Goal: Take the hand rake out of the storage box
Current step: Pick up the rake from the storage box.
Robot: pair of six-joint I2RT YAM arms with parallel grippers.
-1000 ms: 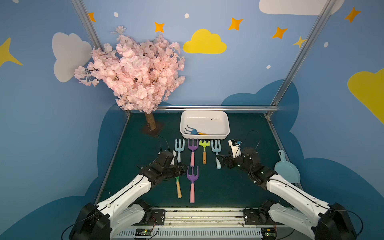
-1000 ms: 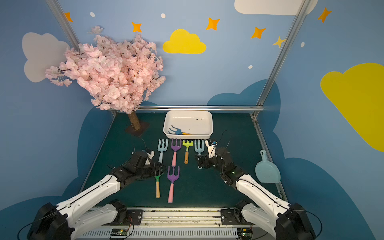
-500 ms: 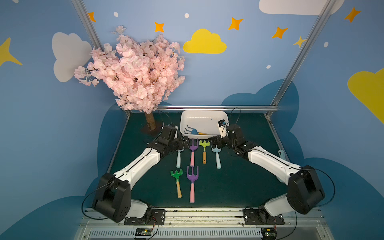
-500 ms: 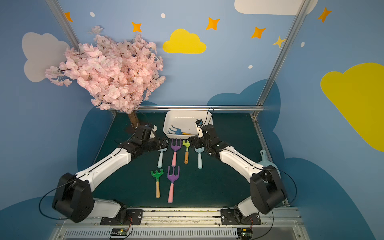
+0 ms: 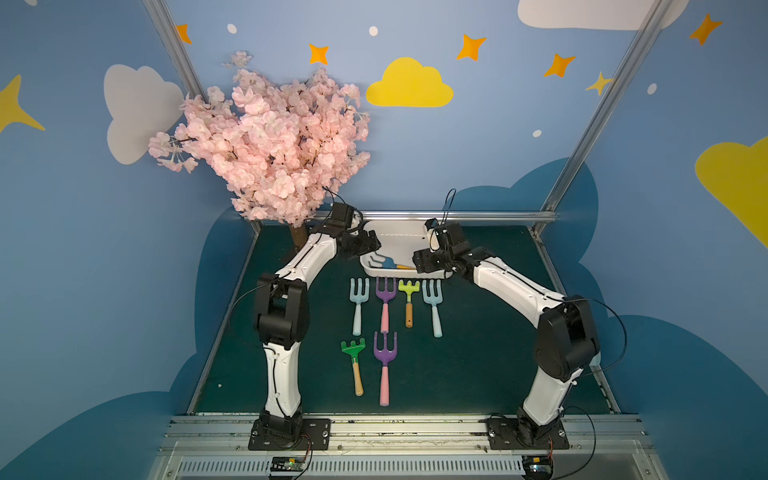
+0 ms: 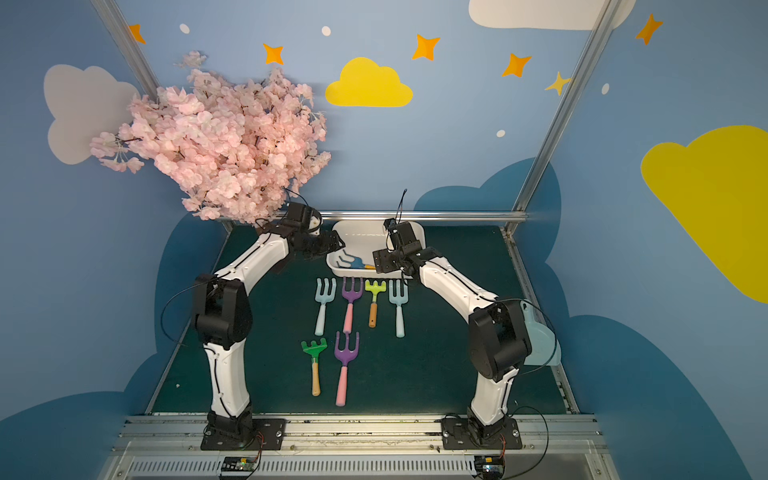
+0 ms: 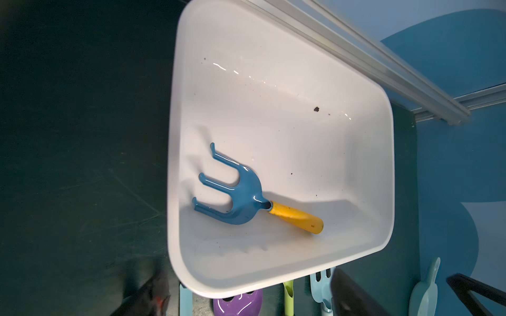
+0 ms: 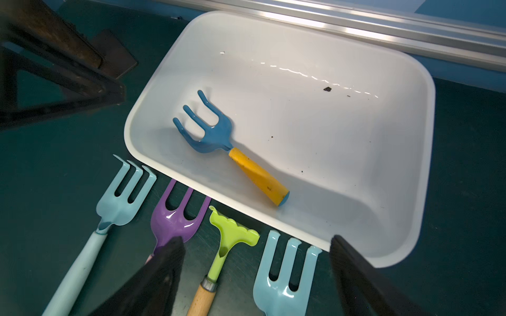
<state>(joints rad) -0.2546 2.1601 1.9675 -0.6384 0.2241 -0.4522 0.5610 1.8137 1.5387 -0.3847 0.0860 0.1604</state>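
The storage box (image 5: 399,233) (image 6: 365,233) is a shallow white tray at the back of the green mat. In it lies the hand rake (image 5: 388,263) (image 6: 355,262) (image 7: 238,197) (image 8: 216,134), with a blue three-pronged head and a yellow handle, close to the box's front wall. My left gripper (image 5: 371,245) (image 7: 250,296) hangs open above the box's left end, nothing between its fingers. My right gripper (image 5: 424,261) (image 8: 257,262) is open over the box's front right rim (image 8: 273,219), also holding nothing.
Several toy rakes lie on the mat before the box: pale blue (image 5: 357,305), purple (image 5: 385,301), lime (image 5: 409,299), pale blue (image 5: 433,305), then green (image 5: 354,365) and purple (image 5: 385,365) nearer. A pink blossom tree (image 5: 270,145) stands back left. A pale blue scoop (image 6: 538,340) lies far right.
Both arms have stretched from the front of the mat to the box at the back. Both grippers stay open with nothing in them. The rakes have not moved.
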